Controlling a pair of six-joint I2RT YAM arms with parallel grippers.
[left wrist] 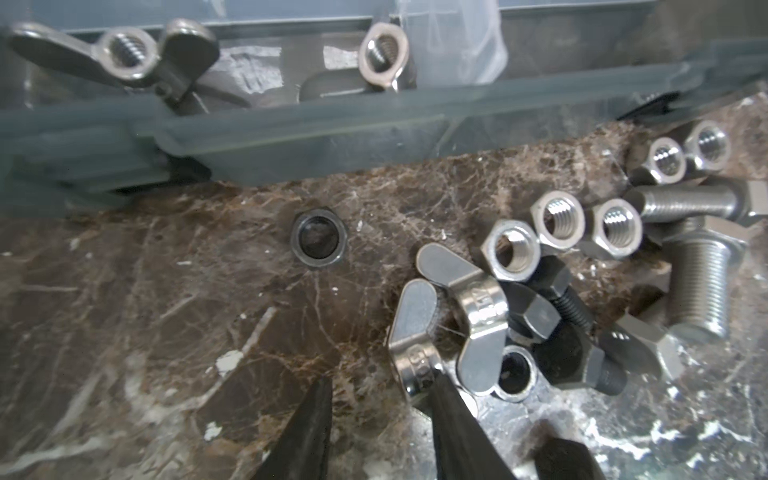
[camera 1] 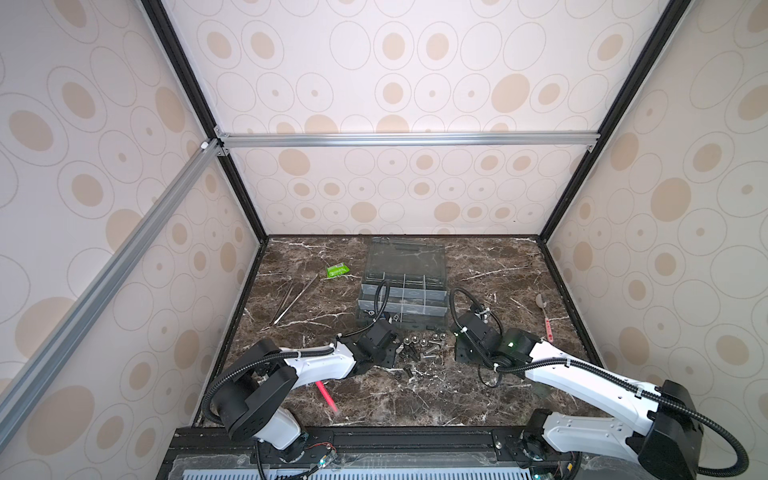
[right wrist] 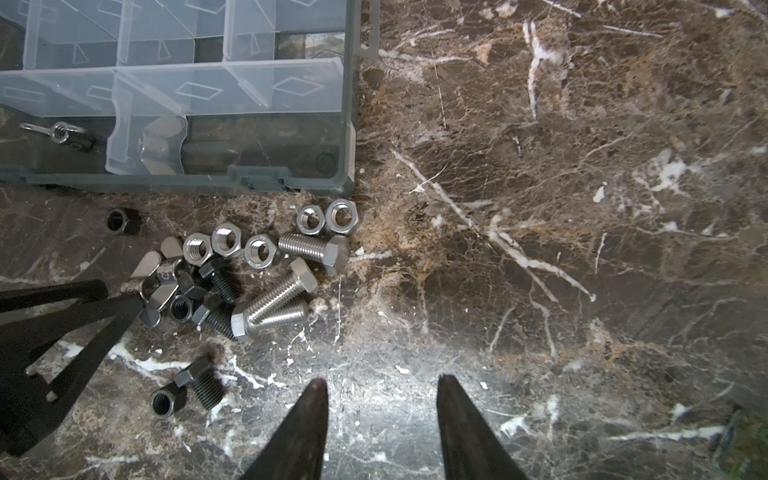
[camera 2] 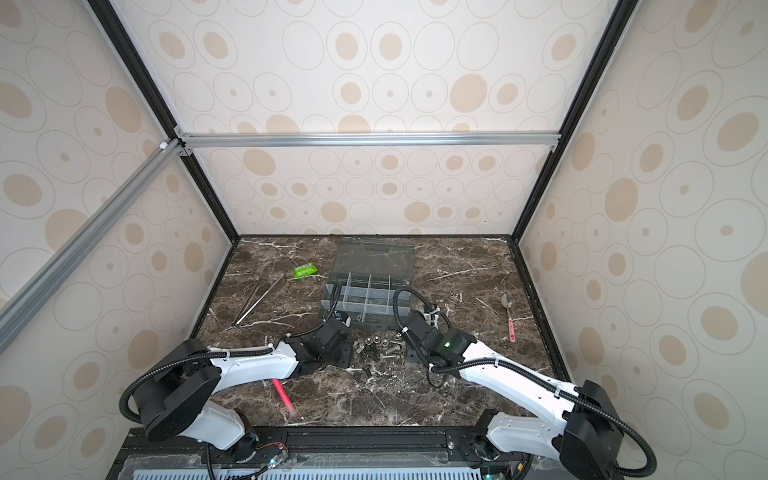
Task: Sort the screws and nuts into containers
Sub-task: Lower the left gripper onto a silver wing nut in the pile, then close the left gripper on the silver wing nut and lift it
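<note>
On the tabletop (camera 1: 498, 266), by the containers' (camera 1: 404, 286) near wall, my left hand (left wrist: 380, 386) stands part open and empty, touching the wing nut (left wrist: 453, 316) at the pile's (camera 1: 419, 349) end toward the left edge, nearer than my open, empty right hand (right wrist: 382, 382).

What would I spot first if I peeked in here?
A shiny heap of screws and nuts glints on the dark marble table, just in front of the grey organiser box. The left gripper touches one finger to a silver wing nut at the heap's edge, while the right gripper hangs open over bare table.
</note>
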